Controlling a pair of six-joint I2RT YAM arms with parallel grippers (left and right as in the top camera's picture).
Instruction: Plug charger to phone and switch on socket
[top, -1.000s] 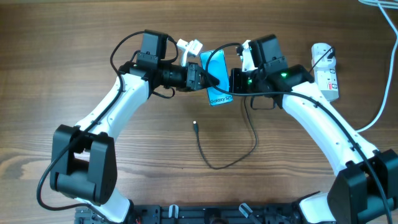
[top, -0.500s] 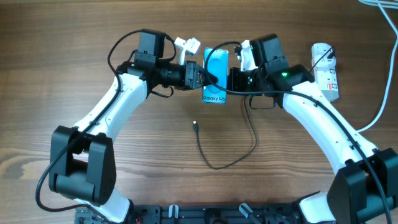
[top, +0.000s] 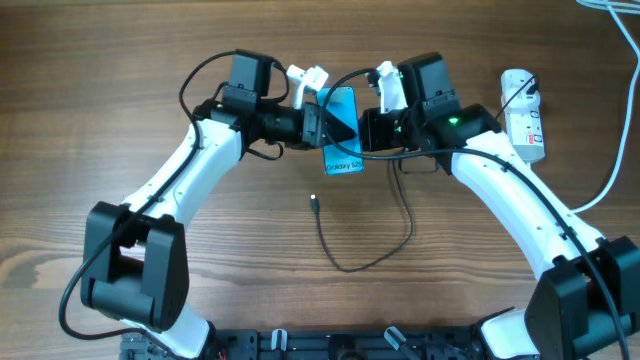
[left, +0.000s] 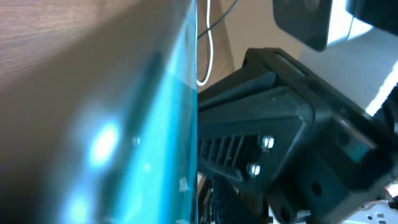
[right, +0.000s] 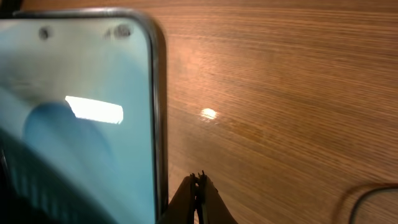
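The phone (top: 343, 152), teal with a white strip at its near end, lies slightly tilted between my two grippers. My left gripper (top: 328, 120) is part open at its left side, with one finger across the screen. In the left wrist view the phone (left: 124, 143) fills the left half, edge-on. My right gripper (top: 368, 128) is shut and empty, its tips (right: 198, 179) right beside the phone's edge (right: 74, 124). The charger (top: 345, 265) loops on the table, and its metal-tipped connector (top: 314, 200) lies free below the phone. The socket (top: 523, 118) lies at the far right.
A thick white cord (top: 615, 170) runs from the socket along the right edge. The right arm's black body (left: 298, 124) stands close against the phone in the left wrist view. A bit of black cable (right: 373, 196) shows at the right wrist view's corner.
The phone turned from tilted to upright, then tilted slightly again and shifted left. Both grippers stayed against it. The charger cable has not moved.
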